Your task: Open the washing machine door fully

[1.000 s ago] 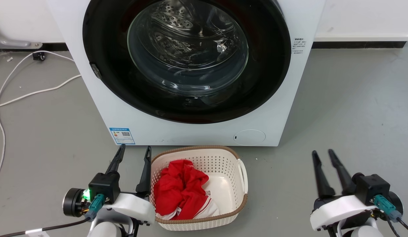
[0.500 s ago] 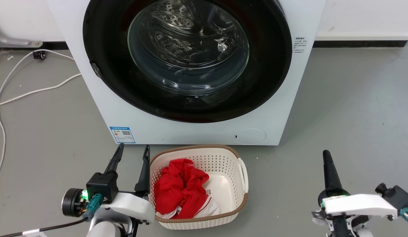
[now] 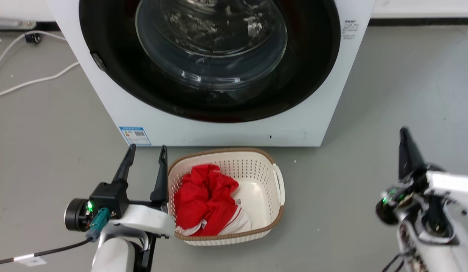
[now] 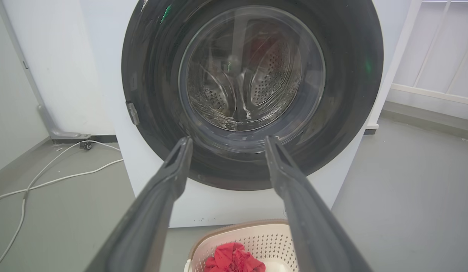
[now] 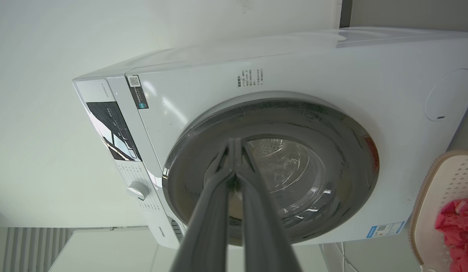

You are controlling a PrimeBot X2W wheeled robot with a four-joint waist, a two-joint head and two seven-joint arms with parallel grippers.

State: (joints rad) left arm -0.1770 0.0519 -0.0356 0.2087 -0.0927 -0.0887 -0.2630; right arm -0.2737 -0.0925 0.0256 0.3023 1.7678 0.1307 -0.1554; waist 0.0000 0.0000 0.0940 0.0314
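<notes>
The left gripper (image 3: 147, 148) sits at the lower left of the head view, its two fingers spread wide and holding nothing. The right gripper (image 5: 234, 142) has its fingertips pressed together with nothing between them (in the head view it is a blurred dark finger at the right edge).

The washing machine door (image 3: 210, 56) takes up the upper centre of the head view and lies closed, flat against the front of the washing machine (image 3: 226, 132). Its black rim nearly reaches the machine's white side edges. A small grey tab (image 3: 98, 61) sits on the rim's left edge. Both grippers are well apart from the door.

Below the door, a blue label (image 3: 135, 135) marks the machine's lower left corner and a round cap (image 3: 289, 135) its lower right. A white basket (image 3: 278, 189) stands just in front of the machine's bottom edge, with red cloth (image 3: 205, 198) inside. The left gripper's inner finger is just beside the basket's left rim.

Grey floor (image 3: 370, 94) spreads to the right of the machine, between it and the right gripper. White cables (image 3: 33, 80) trail across the upper left.
</notes>
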